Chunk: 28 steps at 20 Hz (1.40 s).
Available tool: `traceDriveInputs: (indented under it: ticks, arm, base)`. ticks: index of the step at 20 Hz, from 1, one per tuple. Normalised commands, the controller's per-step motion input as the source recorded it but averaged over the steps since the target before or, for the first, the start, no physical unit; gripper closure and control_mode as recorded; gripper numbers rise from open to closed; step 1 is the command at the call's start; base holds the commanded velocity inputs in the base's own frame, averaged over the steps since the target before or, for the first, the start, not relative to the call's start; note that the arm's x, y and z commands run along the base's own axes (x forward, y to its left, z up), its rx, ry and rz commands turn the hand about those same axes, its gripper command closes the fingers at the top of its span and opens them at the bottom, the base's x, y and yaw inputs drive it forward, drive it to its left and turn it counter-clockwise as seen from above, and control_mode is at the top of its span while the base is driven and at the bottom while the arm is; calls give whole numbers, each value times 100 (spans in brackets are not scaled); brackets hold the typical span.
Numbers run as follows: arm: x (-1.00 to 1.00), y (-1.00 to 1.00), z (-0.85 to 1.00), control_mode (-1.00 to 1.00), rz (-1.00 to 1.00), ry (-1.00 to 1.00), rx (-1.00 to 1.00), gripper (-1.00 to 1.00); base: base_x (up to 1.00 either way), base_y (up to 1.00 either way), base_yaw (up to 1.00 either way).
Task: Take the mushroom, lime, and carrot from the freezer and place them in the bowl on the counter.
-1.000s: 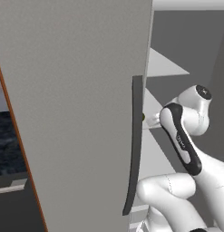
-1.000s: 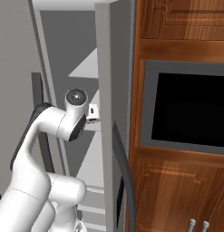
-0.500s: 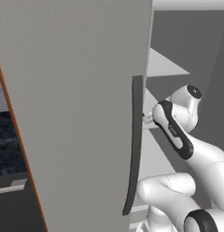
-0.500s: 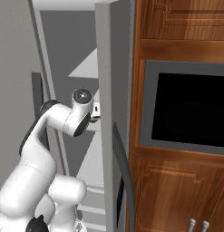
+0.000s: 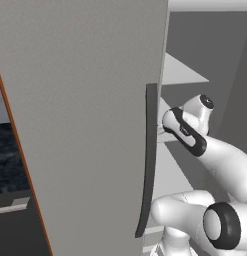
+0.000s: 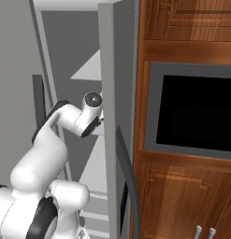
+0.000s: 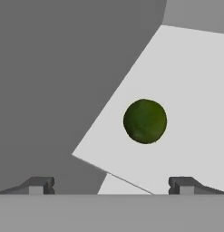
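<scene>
The lime [image 7: 145, 121], a small round dark-green fruit, rests alone on a white shelf [image 7: 190, 77] inside the freezer. My gripper [image 7: 111, 185] is open, its two dark fingertips [image 7: 38, 185] spread wide, and it is short of the lime with nothing between them. In the base views the white arm [image 5: 187, 132] reaches in past the grey freezer door [image 5: 80, 100] and its dark handle strip [image 5: 147, 160]. The mushroom, carrot and bowl are out of view.
A second grey door [image 6: 114, 70] with a curved dark handle [image 6: 128, 177] stands to the arm's right. Beyond it are brown wooden cabinets [image 6: 182, 28] and a dark built-in oven window [image 6: 196, 112]. A strip of dark marbled counter [image 5: 7, 155] lies far left.
The arm has pushed deeper into the freezer, its wrist moving inward towards the shelf. The jaws stayed open and the doors have not moved.
</scene>
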Motion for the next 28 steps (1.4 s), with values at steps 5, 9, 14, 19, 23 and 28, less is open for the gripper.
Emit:
traceDriveInputs:
  ticks: [5,9,14,19,23,28]
  arm:
    - [42,0,-12,-100,4,0,0,-100]
    - [35,0,0,-100,0,1,0,-100]
    - [27,0,-10,-100,0,0,0,-100]
    - [26,0,-23,-100,0,0,0,-100]
    - [11,0,-26,-100,0,0,0,-100]
    - [8,0,-24,-100,0,0,0,-100]
  base:
    - [0,0,0]
    - [0,0,0]
    - [0,0,0]
    - [0,0,0]
    - [0,0,0]
    - [0,0,0]
